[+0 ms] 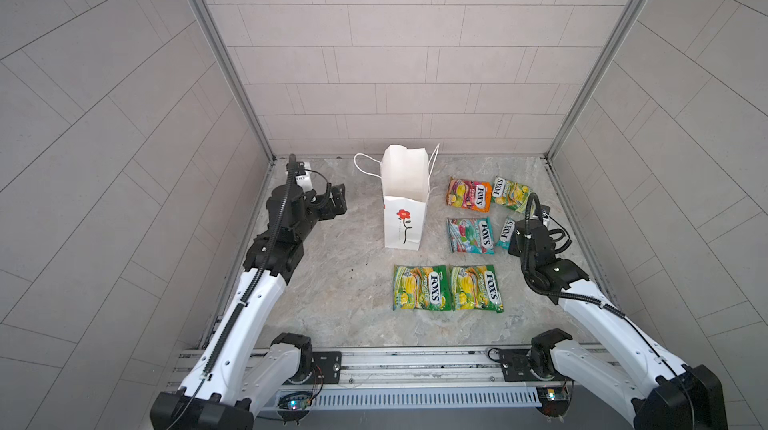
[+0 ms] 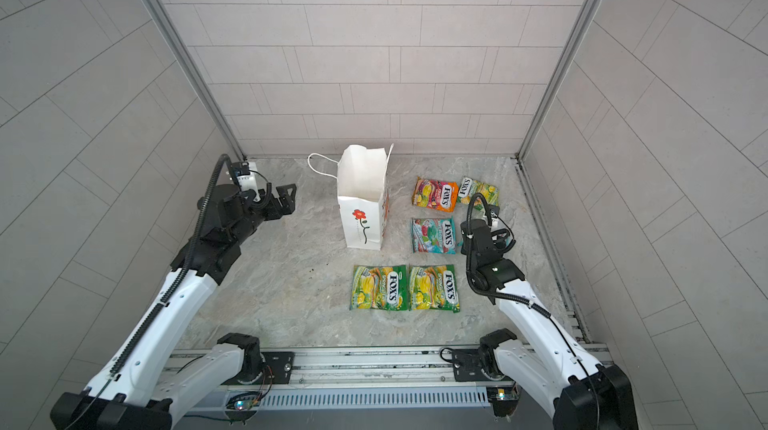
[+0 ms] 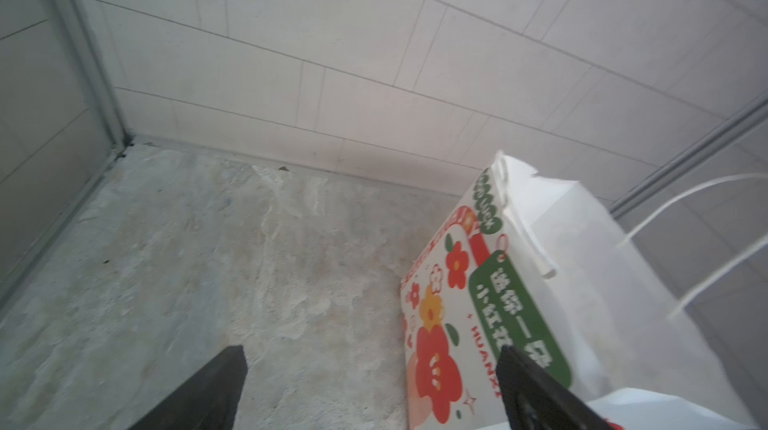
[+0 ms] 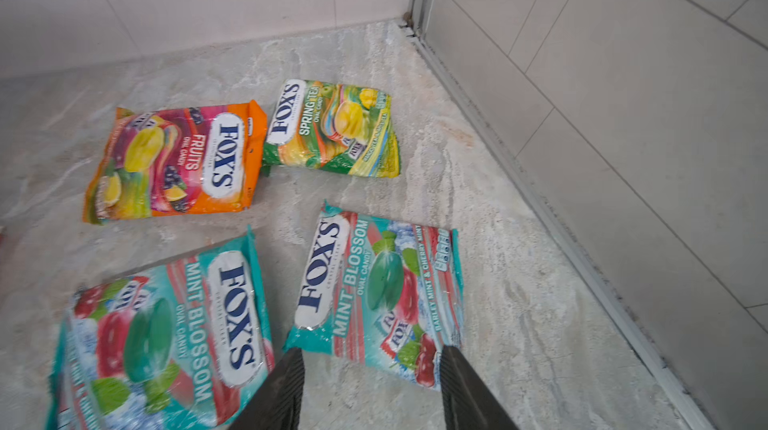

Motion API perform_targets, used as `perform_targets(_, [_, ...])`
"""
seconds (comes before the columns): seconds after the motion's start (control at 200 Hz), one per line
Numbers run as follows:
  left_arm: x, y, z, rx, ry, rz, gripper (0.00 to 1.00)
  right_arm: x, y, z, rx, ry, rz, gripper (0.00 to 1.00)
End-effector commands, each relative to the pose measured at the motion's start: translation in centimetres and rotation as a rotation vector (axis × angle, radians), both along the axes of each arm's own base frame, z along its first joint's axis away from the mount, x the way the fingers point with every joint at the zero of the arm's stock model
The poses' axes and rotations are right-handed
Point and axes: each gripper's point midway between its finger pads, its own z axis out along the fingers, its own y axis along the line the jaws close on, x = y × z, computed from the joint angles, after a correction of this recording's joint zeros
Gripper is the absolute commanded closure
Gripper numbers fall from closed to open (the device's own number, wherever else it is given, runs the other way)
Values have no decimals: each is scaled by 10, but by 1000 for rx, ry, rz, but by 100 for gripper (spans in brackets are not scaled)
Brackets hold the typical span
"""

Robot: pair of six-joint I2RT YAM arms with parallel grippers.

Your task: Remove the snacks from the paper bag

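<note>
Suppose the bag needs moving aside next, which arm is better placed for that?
Probably left. The left gripper stands open beside the paper bag, bare table between them. The right gripper, also open, hovers over a teal packet, with other snacks between it and the bag.

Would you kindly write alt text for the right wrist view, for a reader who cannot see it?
An orange Fox's Fruits packet lies flat beside a green Spring Tea packet on a marbled tabletop, with two teal Mint Blossom packets nearer the camera. The right gripper, open and empty, hovers by one teal packet's edge.
</note>
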Motion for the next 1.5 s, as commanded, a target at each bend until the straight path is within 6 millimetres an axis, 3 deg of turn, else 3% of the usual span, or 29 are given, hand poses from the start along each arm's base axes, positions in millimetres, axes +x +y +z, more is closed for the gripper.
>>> perform_targets(0.0, [-3, 33, -19, 127, 2, 152, 0, 8, -21, 16, -104, -107, -85, 43])
perform_targets(0.225, [-2, 57, -72, 183, -16, 288, 0, 18, -30, 8, -202, -178, -102, 39])
perform_targets(0.455, [7, 69, -117, 285, -1, 340, 0, 29, -38, -6, -270, -163, -112, 38])
perform_targets(0.856, [27, 63, -155, 439, 8, 252, 0, 39, -37, -17, -262, -255, -78, 36])
perform_targets(1.131, [43, 74, -178, 402, -24, 276, 0, 57, -28, -29, -243, -241, 11, 33])
perform_targets(1.271, [50, 70, -190, 376, 3, 224, 0, 59, -28, -33, -237, -268, 26, 32])
perform_targets(1.491, [51, 77, -197, 351, 11, 245, 0, 69, -22, -41, -239, -265, 63, 31])
